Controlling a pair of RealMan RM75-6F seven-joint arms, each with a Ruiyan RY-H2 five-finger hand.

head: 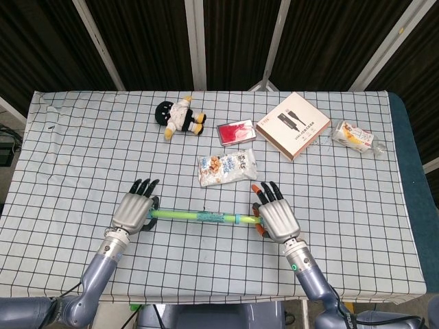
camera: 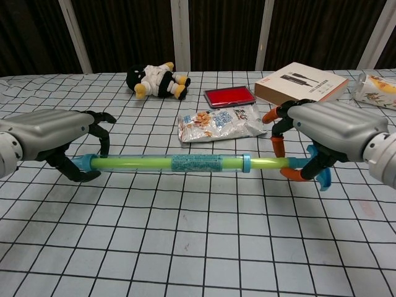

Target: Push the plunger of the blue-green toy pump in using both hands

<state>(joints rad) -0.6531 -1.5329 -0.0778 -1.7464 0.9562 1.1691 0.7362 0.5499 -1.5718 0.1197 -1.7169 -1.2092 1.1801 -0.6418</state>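
Note:
The blue-green toy pump hangs level just above the checked cloth, held at both ends. My left hand curls around its blue left tip. My right hand grips the blue handle at the plunger's end. Only a short piece of the yellow-green plunger rod shows between the blue collar and my right hand.
A snack bag lies just behind the pump. Further back lie a plush penguin, a red case, a white and brown box and a clear plastic bottle at the far right. The table's front edge is close to both forearms.

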